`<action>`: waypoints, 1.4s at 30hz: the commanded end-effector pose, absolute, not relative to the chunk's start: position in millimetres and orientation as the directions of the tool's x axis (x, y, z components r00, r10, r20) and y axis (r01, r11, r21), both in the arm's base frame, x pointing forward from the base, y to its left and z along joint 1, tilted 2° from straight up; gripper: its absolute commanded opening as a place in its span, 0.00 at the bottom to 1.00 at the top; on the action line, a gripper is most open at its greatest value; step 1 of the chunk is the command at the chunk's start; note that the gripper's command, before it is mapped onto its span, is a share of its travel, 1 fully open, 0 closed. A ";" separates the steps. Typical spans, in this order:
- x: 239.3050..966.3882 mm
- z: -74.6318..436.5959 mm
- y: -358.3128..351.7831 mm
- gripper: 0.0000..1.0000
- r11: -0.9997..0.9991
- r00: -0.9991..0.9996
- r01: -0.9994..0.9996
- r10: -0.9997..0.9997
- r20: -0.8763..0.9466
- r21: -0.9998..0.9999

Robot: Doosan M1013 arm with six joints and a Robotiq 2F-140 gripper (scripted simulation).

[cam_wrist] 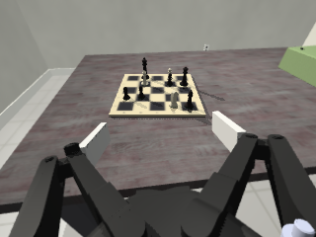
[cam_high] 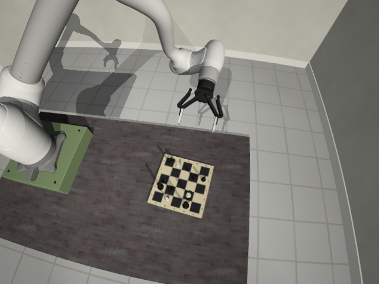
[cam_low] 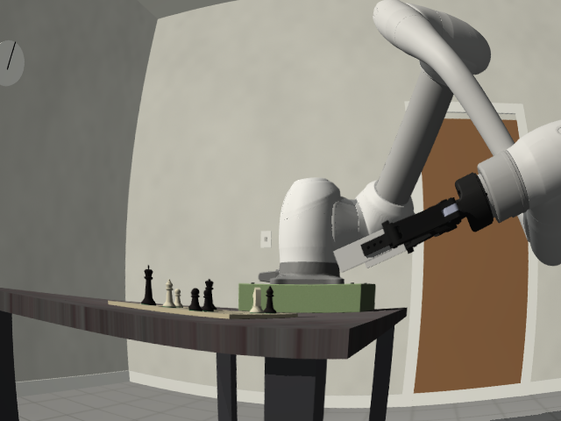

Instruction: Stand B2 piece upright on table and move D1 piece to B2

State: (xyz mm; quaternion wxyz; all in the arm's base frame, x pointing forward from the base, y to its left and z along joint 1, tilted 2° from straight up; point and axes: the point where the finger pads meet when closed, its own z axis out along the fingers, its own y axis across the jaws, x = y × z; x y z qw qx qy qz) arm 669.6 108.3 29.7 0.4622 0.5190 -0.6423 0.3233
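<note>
A small chessboard (cam_high: 196,168) (cam_low: 131,303) (cam_wrist: 158,114) lies on the dark wooden table (cam_high: 122,232) (cam_low: 272,337) (cam_wrist: 257,84). Several black and white pieces stand on it, all upright. Among them are a tall black king (cam_low: 148,286) (cam_wrist: 144,64), a white knight (cam_low: 256,300) (cam_wrist: 174,100) and a black queen (cam_low: 209,288). The letters and digits on the board's edge are too small to read, so I cannot tell which pieces are on B2 and D1. My gripper (cam_high: 196,126) (cam_low: 351,258) (cam_wrist: 160,126) is open and empty. It hangs high over the table's edge, well away from the board and tilted towards it.
The arm's green base block (cam_high: 73,152) (cam_low: 316,296) (cam_wrist: 301,61) is on the table, to one side of the board. Grey tiled floor surrounds the table. A brown door (cam_low: 475,317) is in the wall behind the arm.
</note>
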 end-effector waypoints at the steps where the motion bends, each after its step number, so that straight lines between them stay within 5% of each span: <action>1: 669.5 40.8 108.4 1.00 0.252 -0.034 -0.965 -0.368 0.929 0.065; 11: 668.9 103.0 108.9 1.00 0.252 -0.034 -0.965 -0.368 0.929 0.065; 22: 667.3 109.9 101.9 1.00 0.268 -0.052 -0.962 -0.388 0.920 0.058; 32: 639.4 76.8 4.2 1.00 0.619 -0.500 -0.783 -0.581 0.642 -0.051; 42: 641.3 86.3 -58.7 1.00 0.913 -0.891 -0.402 -0.371 0.261 -0.074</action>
